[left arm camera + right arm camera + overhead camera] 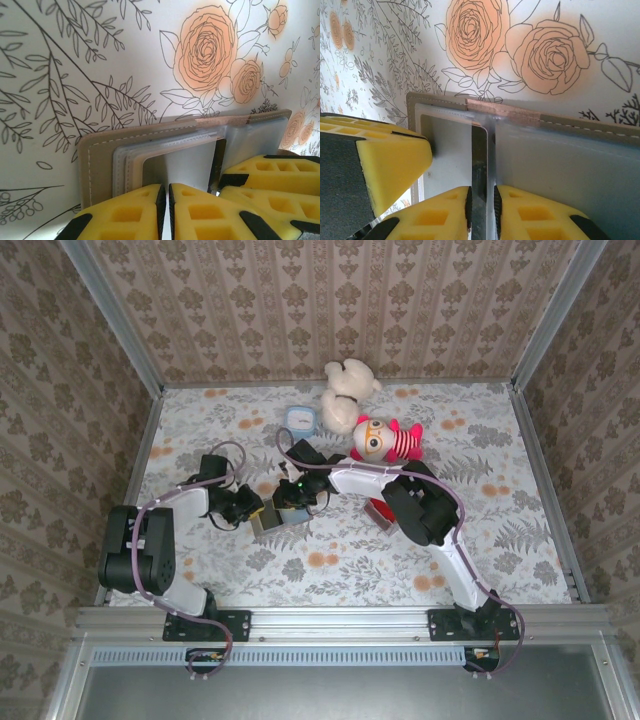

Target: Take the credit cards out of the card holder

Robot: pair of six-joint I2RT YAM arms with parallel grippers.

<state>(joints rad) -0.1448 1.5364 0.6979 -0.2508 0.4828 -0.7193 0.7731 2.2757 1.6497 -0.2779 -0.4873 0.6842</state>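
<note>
**Both hands on the card holder, no card coming up yet**

The card holder point(272, 527) is lying open on the floral desk point(480, 450), left of centre, with the two hands meeting right over it. The right hand point(482, 192) is holding its yellow fingers part open over the edge of a clear sleeve. That sleeve is lying in the holder, part of its pockets (rounded corner, but I'm reading it as a flap rather than a card). The left hand point(167, 189) is sitting just beside it over the other panel. Its fingers are pressed together with only a slit between them, and I can't tell if anything is caught in there. A white plush bear point(348, 390), a red-striped plush doll point(385, 440) and a small blue box point(299, 420) are sitting well behind, towards the back wall.
</note>
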